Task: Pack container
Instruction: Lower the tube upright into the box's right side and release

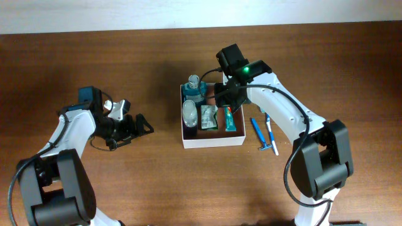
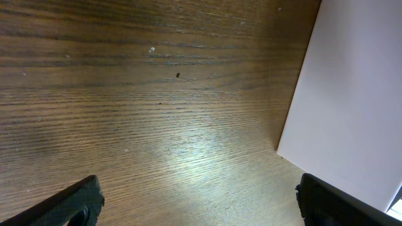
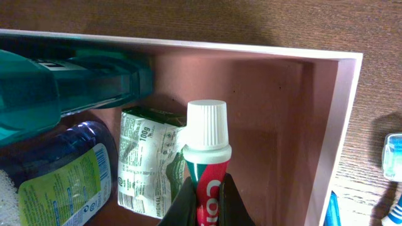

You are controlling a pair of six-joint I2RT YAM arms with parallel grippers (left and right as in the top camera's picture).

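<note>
Overhead, what do we have for a surface?

We see a dark brown wooden table with long grain running across it, and a pale strip of wall behind its far edge. That is all of the room we get.

And where is the container?

The container sits flat near the middle of the table, between the two arms, white outside and reddish-brown inside. A razor and a toothbrush lie on the wood just beside it, on the right arm's side.

What do we make of the right gripper?

In the right wrist view, the right gripper has its fingers pressed onto a tube of toothpaste, pinching it low down, with the white cap pointing away. The tube is inside the container, next to a green packet. A teal bottle and a blue bottle fill the other side.

And the left?

The left gripper is over bare wood, apart from the container, with its fingers spread wide. In its own camera we see the two dark fingertips at the bottom corners. We also see the grain catching a soft glare, a few small specks, and the container's white outer wall at the right edge.
</note>
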